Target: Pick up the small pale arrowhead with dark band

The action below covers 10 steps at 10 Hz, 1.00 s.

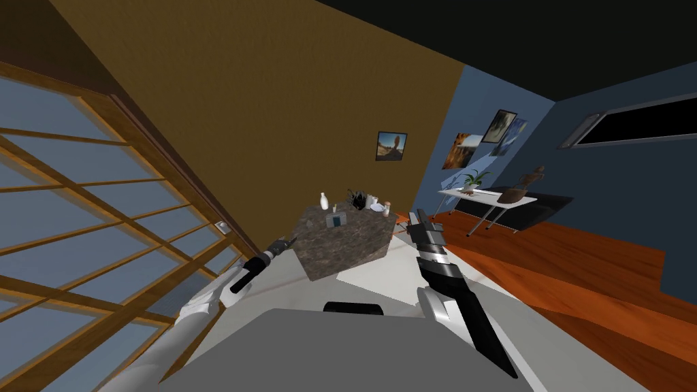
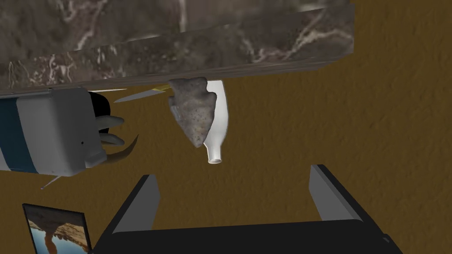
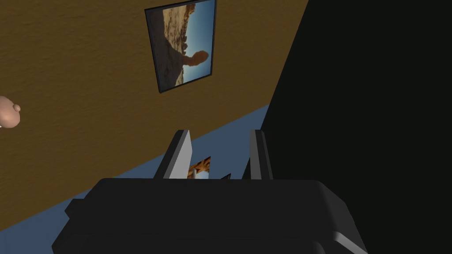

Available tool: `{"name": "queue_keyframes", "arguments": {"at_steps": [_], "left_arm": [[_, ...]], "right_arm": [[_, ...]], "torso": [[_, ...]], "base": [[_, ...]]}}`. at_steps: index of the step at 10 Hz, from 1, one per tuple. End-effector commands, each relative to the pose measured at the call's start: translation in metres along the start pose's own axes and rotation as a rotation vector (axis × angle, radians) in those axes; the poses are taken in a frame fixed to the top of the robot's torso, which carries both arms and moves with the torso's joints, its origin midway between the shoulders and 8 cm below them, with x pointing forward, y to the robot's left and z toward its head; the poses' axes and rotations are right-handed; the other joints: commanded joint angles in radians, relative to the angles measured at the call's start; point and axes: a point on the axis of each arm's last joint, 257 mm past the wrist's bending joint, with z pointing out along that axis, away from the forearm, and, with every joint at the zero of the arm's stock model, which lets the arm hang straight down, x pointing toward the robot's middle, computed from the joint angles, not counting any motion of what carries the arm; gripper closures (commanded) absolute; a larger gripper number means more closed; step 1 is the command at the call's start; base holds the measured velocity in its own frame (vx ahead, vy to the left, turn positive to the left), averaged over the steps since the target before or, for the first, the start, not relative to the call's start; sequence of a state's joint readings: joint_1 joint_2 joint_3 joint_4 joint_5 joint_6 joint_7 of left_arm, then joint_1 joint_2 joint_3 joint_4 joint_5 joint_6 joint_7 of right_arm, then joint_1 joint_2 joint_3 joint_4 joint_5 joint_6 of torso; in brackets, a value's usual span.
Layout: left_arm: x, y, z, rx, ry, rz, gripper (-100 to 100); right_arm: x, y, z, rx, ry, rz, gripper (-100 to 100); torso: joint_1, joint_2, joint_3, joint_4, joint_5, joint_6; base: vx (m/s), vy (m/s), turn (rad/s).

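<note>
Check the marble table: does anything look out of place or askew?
The grey arrowhead appears to stand upright on its notched base near the marble table edge, tip away from the top, rather than lying flat, just in front of a white bottle.

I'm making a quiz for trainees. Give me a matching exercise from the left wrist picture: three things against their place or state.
1 speckled grey stone arrowhead
2 white narrow-necked bottle
3 left gripper

A partly hidden behind another thing
B open, holding nothing
C on the dark veined marble table, in front of the bottle

Pairs: 1-C, 2-A, 3-B
</note>
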<state>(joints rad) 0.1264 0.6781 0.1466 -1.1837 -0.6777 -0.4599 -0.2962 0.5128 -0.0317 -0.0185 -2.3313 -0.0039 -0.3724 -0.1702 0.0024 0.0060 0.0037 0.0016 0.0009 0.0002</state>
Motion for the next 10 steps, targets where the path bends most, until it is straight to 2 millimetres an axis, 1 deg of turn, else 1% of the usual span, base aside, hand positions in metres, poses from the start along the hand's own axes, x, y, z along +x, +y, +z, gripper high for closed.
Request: {"name": "queue_keyframes", "arguments": {"at_steps": [1,2,3,4,6,7,8,10], "left_arm": [[-0.005,0.003,-0.004,0.02,0.009,0.053,-100],[-0.008,0.0,-0.004,0.037,0.013,0.08,-100],[-0.006,-0.008,0.0,0.056,0.024,0.074,-100],[-0.001,-0.012,0.002,0.059,0.033,0.059,-100],[0.009,-0.02,0.004,0.065,0.051,0.029,-100],[0.017,-0.026,0.005,0.069,0.065,0.007,-100],[0.02,-0.03,0.005,0.072,0.072,-0.004,-100],[0.03,-0.044,0.009,0.086,0.088,-0.039,-100]], "right_arm": [[0.0,0.0,0.0,0.0,0.0,0.0,0],[0.0,0.0,0.0,0.0,0.0,0.0,0],[0.0,0.0,0.0,0.0,0.0,0.0,0],[0.0,0.0,0.0,0.0,0.0,0.0,0],[0.0,0.0,0.0,0.0,0.0,0.0,0],[0.0,0.0,0.0,0.0,0.0,0.0,0],[0.0,0.0,0.0,0.0,0.0,0.0,0],[0.0,0.0,0.0,0.0,0.0,0.0,0]], "torso": [[0.0,0.0,0.0,0.0,0.0,0.0],[-0.001,-0.001,-0.001,0.0,0.0,0.0],[-0.002,-0.002,-0.001,0.0,0.0,0.0],[-0.001,-0.005,-0.003,-0.001,0.0,0.001],[0.002,-0.014,-0.008,-0.003,0.001,0.001],[0.003,-0.017,-0.01,-0.004,0.001,0.001],[0.004,-0.02,-0.011,-0.004,0.001,0.001],[0.003,-0.02,-0.011,-0.004,0.001,0.001]], "base": [[-0.088,0.014,-0.025],[-0.074,0.001,-0.018],[-0.013,0.019,-0.076],[0.066,0.055,-0.077],[0.129,0.074,-0.067],[0.191,0.085,-0.081],[0.158,0.076,-0.06],[0.178,0.069,-0.104]]}}
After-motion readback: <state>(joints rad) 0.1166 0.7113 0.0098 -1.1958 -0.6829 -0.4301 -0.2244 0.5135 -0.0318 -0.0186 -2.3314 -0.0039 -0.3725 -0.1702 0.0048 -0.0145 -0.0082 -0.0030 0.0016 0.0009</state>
